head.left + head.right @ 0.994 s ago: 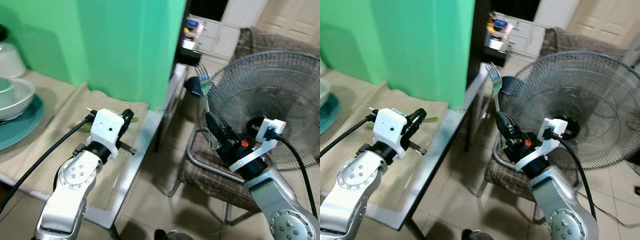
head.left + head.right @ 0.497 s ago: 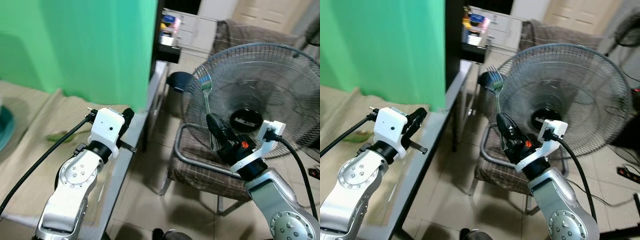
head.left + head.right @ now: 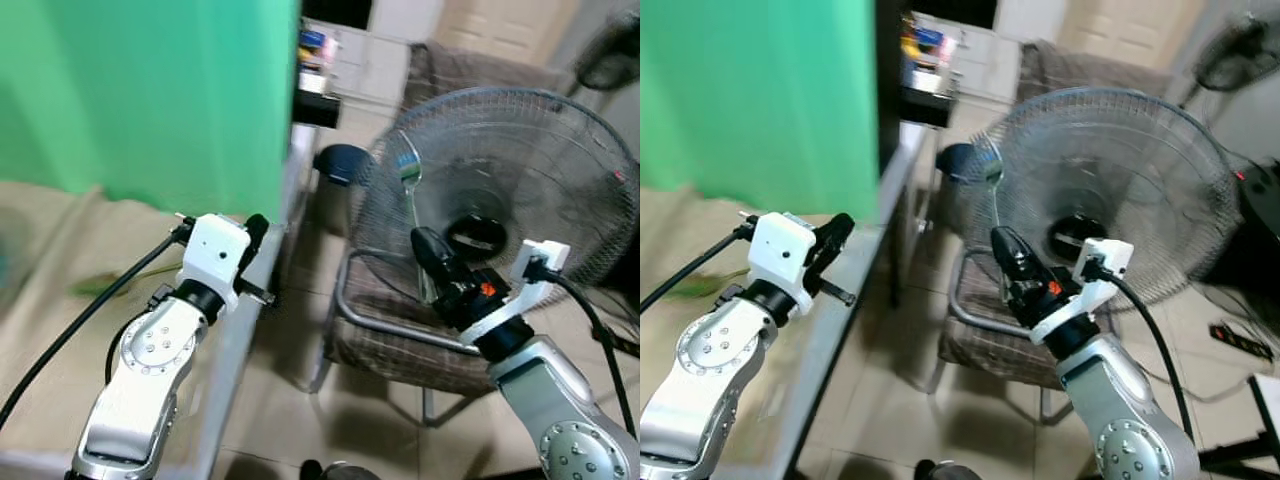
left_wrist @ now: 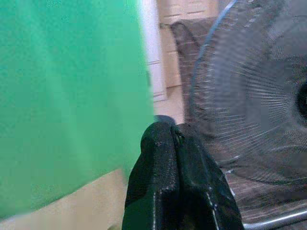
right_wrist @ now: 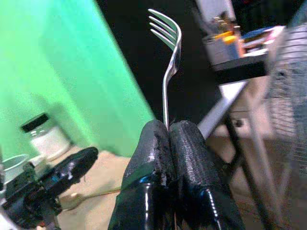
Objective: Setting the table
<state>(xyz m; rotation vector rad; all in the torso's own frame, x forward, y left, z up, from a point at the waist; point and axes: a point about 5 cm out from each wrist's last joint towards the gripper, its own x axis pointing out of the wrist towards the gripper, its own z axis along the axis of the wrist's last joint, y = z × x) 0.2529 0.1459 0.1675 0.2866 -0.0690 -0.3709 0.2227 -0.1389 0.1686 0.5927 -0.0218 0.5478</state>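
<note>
My right gripper (image 3: 422, 243) is shut on the handle of a silver fork (image 3: 408, 180), which it holds upright with the tines on top, out over the floor in front of a chair. In the right wrist view the fork (image 5: 169, 67) rises straight out of the closed fingers (image 5: 156, 143). My left gripper (image 3: 255, 225) is shut with nothing in it and hovers above the right edge of the cloth-covered table (image 3: 60, 310). Its pressed-together fingers (image 4: 160, 143) show in the left wrist view.
A green screen (image 3: 150, 90) stands along the table's far side. A big standing fan (image 3: 540, 170) and a metal-framed chair (image 3: 395, 335) with a brown seat fill the floor to the right. A white jar (image 5: 44, 136) with a black lid stands back on the table.
The camera has swung to the right, so the plates and bowl have left the picture and the fan now sits nearer the middle. Both arms keep their pose; the fork stays gripped.
</note>
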